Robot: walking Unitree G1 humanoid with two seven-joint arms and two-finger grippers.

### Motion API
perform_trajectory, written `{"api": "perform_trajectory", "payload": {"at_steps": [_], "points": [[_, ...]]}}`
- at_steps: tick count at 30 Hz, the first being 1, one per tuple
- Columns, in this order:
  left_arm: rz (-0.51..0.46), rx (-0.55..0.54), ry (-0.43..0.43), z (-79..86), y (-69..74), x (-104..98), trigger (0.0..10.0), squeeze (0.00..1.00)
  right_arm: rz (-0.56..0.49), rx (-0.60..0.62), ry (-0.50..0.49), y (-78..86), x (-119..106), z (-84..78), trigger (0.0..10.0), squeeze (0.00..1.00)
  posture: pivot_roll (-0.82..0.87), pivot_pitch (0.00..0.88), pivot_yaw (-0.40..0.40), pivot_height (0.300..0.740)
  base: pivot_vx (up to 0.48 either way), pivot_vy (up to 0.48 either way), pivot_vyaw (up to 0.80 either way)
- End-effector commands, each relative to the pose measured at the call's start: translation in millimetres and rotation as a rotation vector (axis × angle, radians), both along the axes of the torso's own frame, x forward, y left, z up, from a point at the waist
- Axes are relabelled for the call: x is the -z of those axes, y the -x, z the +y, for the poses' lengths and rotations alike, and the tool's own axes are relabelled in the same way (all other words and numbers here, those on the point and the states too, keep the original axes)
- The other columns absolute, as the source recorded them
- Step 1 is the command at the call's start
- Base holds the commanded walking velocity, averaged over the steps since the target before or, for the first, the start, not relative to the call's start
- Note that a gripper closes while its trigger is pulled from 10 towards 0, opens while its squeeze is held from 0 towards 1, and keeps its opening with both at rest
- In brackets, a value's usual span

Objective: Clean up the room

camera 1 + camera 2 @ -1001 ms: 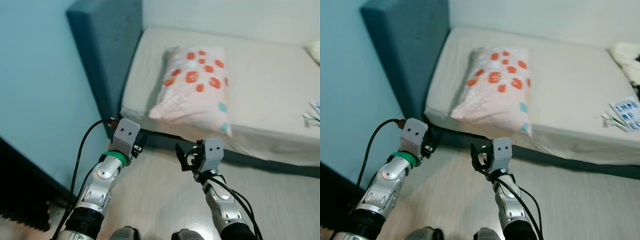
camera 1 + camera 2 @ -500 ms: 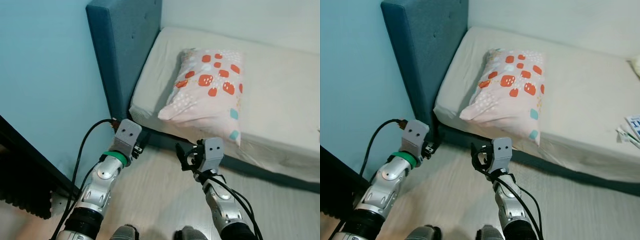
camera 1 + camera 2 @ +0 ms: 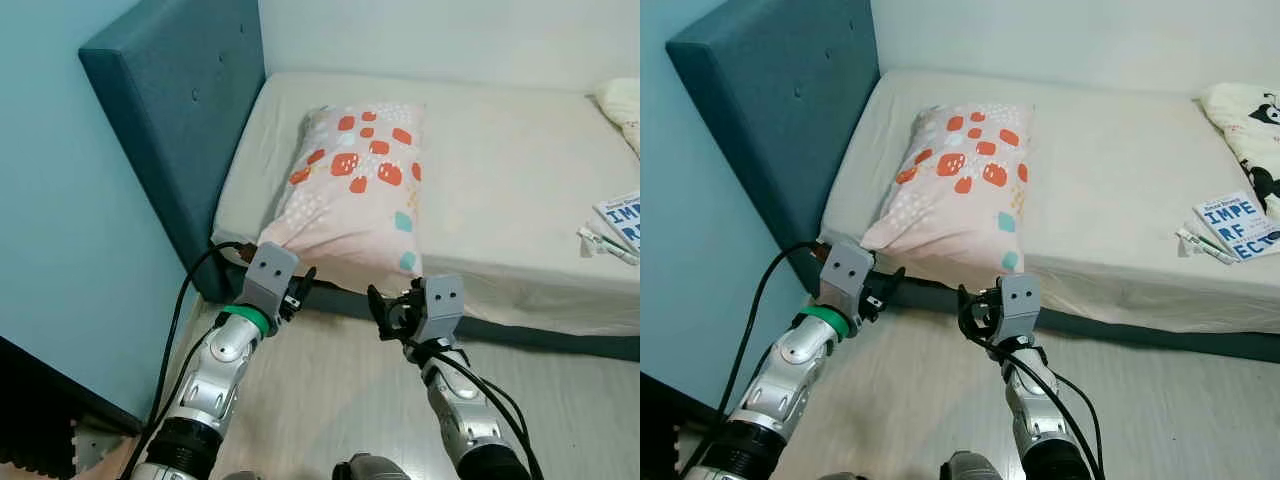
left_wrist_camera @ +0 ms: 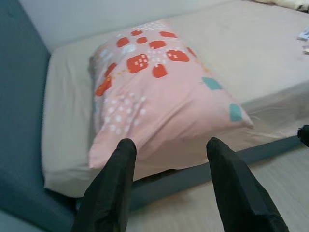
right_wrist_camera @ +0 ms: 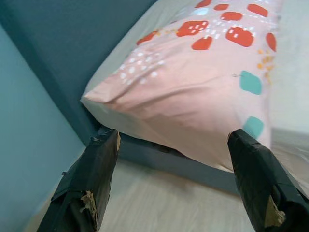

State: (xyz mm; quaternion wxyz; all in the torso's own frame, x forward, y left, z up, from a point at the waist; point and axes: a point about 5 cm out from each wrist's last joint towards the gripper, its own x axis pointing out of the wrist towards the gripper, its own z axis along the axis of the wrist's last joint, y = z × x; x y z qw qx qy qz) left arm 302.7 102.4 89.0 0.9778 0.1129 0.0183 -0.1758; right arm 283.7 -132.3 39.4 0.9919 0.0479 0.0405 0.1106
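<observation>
Item count, as seen from my head and wrist cameras:

- Pillow (image 3: pixel 358 190): one, pink with red and teal patches, lying on the bed (image 3: pixel 520 150).
- Bed: one, with one dark teal headboard (image 3: pixel 175 110).
- Booklet (image 3: pixel 1238 224): one, white with blue lettering, on the bed.
- Pen-like items (image 3: pixel 1205 247): a small bunch just beside the booklet; I cannot tell the exact number.
- Patterned cloth (image 3: pixel 1245 120): one, cream with dark markings, at the far edge of the bed.
- My hands: two, left hand (image 4: pixel 169 147) and right hand (image 5: pixel 176 140), each with two black fingers held apart.
</observation>
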Motion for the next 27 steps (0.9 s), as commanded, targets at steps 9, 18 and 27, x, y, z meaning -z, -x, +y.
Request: {"api": "perform_trajectory", "payload": {"at_steps": [9, 18, 27], "points": [[-0.031, -0.067, 0.01, 6.6, -4.6, -3, 10.0, 0.0, -0.048, -0.004, 0.014, -3.4, -10, 2.5, 10.0, 0.0, 0.0, 0.009, 0.03, 0.74, 0.155, 0.0, 0.35], [-0.045, -0.072, 0.014, 4.8, -6.2, -4, 10.0, 0.0, -0.039, 0.031, -0.062, -5.3, -11, -4.6, 10.0, 0.0, -0.01, 0.003, 0.029, 0.74, 0.459, 0.0, 0.0], [-0.051, -0.066, 0.017, 2.6, -6.9, -5, 10.0, 0.0, -0.017, 0.039, -0.057, -4.7, -8, -5.5, 10.0, 0.0, -0.01, 0.0, 0.03, 0.74, 0.48, 0.0, 0.0]]}}
